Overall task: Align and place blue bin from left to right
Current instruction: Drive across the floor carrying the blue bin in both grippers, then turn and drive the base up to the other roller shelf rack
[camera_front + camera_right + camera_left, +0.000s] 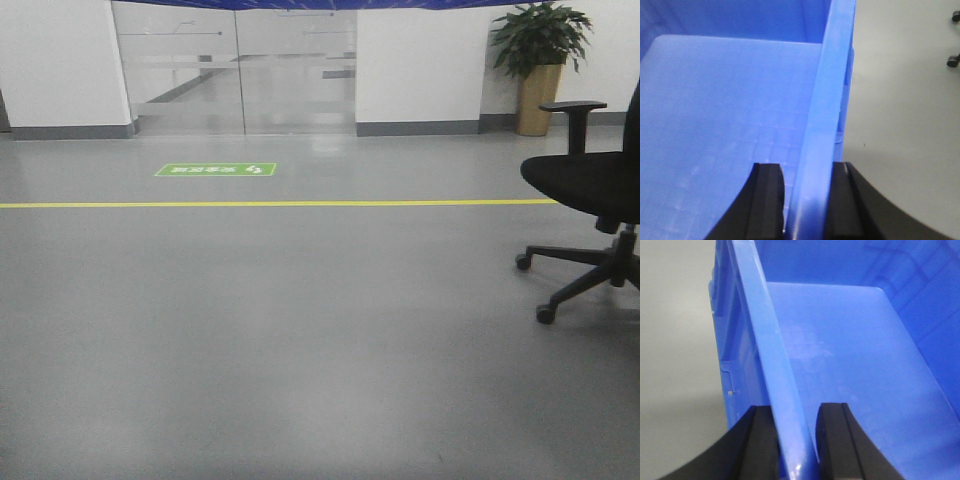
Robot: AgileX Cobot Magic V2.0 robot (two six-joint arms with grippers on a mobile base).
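Observation:
The blue bin (850, 340) is an open light-blue plastic crate and fills both wrist views. My left gripper (796, 440) straddles its left wall rim (765, 340), one black finger outside (757, 440) and one inside, shut on the rim. On the opposite side, my right gripper (807, 200) is shut on the right wall rim (832, 75), with the bin's bare inside (730, 100) to its left. Grey floor shows outside each wall. In the front view neither gripper shows; only a dark blue strip (320, 3) runs along the top edge.
A black office chair (590, 190) stands at the right of the grey floor, its casters (952, 61) near the bin's right side. A yellow line (270, 203) crosses the floor before a green sign (216, 169), glass doors (235, 70) and a potted plant (540, 50).

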